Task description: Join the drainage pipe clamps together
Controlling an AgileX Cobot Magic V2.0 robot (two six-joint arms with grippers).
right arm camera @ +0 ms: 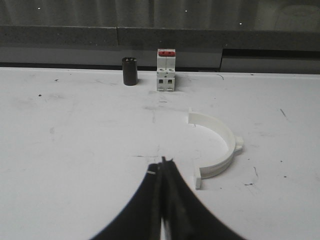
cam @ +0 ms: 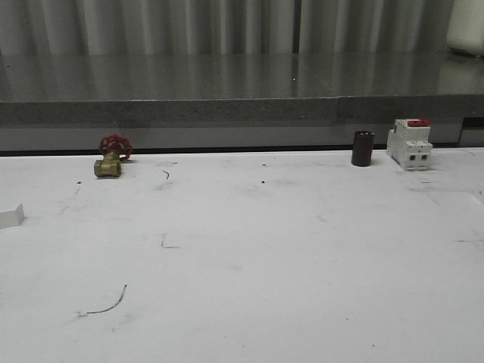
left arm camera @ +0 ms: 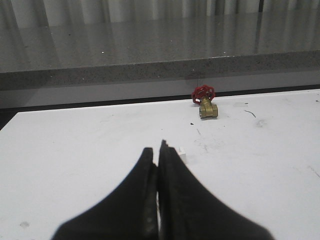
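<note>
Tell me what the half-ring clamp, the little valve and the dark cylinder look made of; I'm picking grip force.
The clamp half looks like white moulded plastic: matt, with thin walls and a small outer tab. The valve body looks like brass, a dull yellow metal, with a red handwheel, probably painted. The dark cylinder is near-black with a faint sheen; whether it is plastic or metal can't be told.

The front view looks forward, low over the white surface [cam: 242, 257] toward the grey ledge. Both wrist views sit close above it, facing the same ledge: the left shares the brass valve [cam: 108, 166], the right the circuit breaker [cam: 409, 143].
</note>
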